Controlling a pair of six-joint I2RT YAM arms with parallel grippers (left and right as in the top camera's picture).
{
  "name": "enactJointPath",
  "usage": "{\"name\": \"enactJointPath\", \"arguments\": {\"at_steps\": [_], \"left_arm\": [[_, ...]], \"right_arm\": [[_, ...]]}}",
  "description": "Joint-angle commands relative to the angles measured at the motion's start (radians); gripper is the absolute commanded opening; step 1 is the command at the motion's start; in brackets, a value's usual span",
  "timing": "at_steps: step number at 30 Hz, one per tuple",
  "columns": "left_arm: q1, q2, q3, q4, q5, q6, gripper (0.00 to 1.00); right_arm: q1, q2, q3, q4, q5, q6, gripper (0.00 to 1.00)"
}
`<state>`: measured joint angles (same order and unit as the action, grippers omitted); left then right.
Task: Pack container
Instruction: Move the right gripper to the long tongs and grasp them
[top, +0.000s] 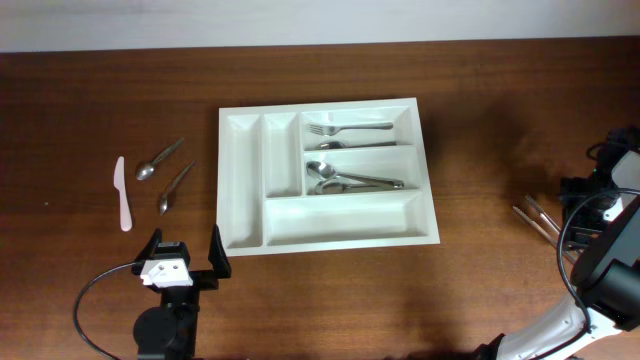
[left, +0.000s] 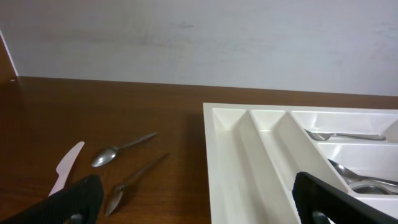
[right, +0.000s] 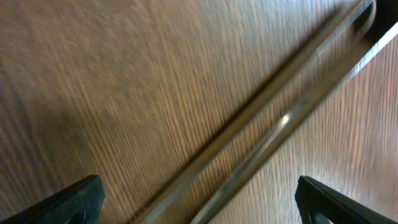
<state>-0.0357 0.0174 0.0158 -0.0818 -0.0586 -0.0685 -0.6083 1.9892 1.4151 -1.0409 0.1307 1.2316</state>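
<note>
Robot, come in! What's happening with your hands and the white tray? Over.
Left gripper open, right gripper open. Container part filled. Two spoons, white knife outside; nothing blocking.

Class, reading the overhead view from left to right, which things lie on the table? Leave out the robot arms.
white plastic knife → two spoons → container → thin metal utensils
</note>
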Motion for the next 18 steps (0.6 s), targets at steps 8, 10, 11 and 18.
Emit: {"name": "enactJointPath", "arguments": {"at_steps": [8, 10, 11, 18], "left_arm": [[0.007, -0.004, -0.006, 0.001, 0.011, 0.002, 0.99], [0.007, -0.004, -0.006, 0.001, 0.011, 0.002, 0.99], [0.007, -0.004, -0.006, 0.001, 0.011, 0.002, 0.99], [0.007, -0.004, -0.006, 0.001, 0.011, 0.002, 0.99]], "right_arm": [[0.027, -0.011, -0.011, -0.053, -0.034, 0.305, 0.99], [0.027, -0.01, -0.019, -0.059, -0.033, 0.324, 0.99], [0.027, -0.008, -0.022, -0.06, -0.033, 0.336, 0.99], [0.027, -0.006, -0.06, -0.021, -0.002, 0.36, 0.99]]}}
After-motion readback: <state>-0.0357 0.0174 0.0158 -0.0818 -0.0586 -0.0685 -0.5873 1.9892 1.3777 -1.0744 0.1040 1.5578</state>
